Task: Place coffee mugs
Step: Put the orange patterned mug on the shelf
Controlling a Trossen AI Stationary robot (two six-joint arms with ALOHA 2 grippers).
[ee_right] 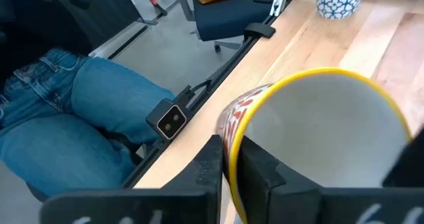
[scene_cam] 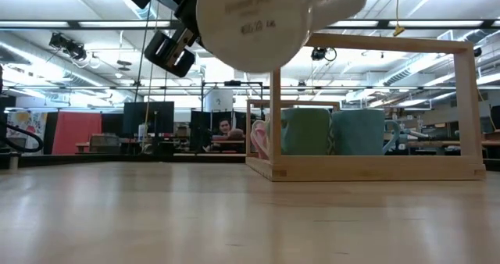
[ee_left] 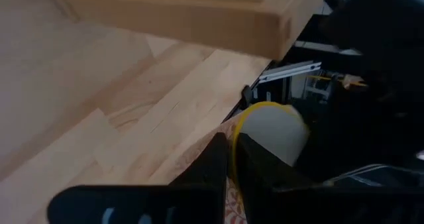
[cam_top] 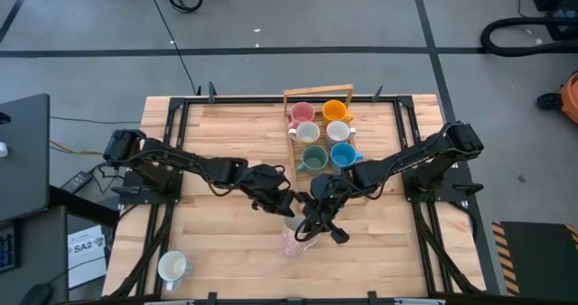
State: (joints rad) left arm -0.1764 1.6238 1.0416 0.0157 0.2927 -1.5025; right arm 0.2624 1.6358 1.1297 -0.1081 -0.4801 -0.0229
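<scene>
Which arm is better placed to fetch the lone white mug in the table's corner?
Left, probably: the white mug sits on that arm's side of the table, and the right gripper is pinching the patterned mug.

Wooden rack (cam_top: pixel 318 96), person's jeans (ee_right: pixel 73 111).

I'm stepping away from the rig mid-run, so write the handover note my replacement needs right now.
Left gripper: shut on the rim of the patterned mug, mid-table.
Right gripper: shut on the same mug's yellow rim, so both arms hold it; the low view shows it lifted off the table.
Done: six mugs stand in the wooden rack, in three rows of two.
Left: the patterned mug has yet to be set down, probably after one gripper lets go. A white mug sits untouched near the table corner on the left arm's side.
</scene>
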